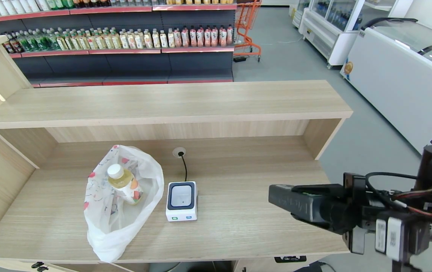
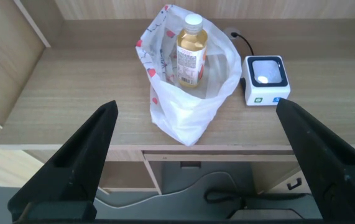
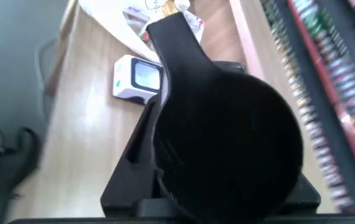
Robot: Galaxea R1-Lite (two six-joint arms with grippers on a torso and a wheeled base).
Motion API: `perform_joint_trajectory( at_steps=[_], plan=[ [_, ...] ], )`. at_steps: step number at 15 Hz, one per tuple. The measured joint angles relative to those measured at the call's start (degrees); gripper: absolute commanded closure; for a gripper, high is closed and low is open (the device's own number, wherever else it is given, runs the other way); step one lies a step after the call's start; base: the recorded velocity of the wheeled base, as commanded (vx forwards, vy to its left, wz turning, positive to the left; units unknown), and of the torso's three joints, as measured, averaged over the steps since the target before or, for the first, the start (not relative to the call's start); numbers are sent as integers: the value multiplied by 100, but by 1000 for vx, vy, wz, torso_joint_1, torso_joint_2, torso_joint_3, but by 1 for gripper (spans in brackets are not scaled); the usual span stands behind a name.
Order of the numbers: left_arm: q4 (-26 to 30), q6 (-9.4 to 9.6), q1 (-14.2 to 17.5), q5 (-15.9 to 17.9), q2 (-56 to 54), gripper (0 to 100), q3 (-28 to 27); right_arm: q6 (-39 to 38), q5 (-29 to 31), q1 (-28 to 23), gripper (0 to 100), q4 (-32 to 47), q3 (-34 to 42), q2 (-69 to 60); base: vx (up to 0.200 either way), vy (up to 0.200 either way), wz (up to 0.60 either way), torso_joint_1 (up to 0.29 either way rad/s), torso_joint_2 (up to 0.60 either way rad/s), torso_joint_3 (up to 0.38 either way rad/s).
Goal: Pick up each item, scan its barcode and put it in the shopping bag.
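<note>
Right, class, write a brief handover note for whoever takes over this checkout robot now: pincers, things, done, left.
Left pincer: open, empty, in front of the counter, facing the bag.
Right pincer: at the counter's right end, pointing toward the scanner.
Bottle stands inside the bag, scanner beside it.
Done: bottle bagged.
Left: probably the dark item in the right pincer.

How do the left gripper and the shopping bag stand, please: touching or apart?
Apart. The left wrist view shows the left gripper open, bare counter between each finger and the shopping bag.
</note>
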State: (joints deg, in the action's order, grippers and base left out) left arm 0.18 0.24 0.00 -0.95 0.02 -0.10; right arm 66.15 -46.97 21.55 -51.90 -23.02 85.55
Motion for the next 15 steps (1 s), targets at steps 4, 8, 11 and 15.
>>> perform_joint_trajectory(
  at_steps=[4, 8, 11, 15],
  plan=[
    [0, 2, 0, 0, 0, 0, 0, -4537, 1723, -384, 100, 110, -68, -428, 0, 0, 0, 0, 0, 0],
    [0, 2, 0, 0, 0, 0, 0, -6969, 2689, -425, 100, 228, -121, -284, 0, 0, 0, 0, 0, 0],
    [0, 0, 0, 0, 0, 0, 0, -7742, 2700, -254, 100, 435, -112, -195, 0, 0, 0, 0, 0, 0],
    [0, 16, 0, 0, 0, 0, 0, -7971, 2699, -15, 100, 452, -83, -173, 0, 0, 0, 0, 0, 0]
  ],
)
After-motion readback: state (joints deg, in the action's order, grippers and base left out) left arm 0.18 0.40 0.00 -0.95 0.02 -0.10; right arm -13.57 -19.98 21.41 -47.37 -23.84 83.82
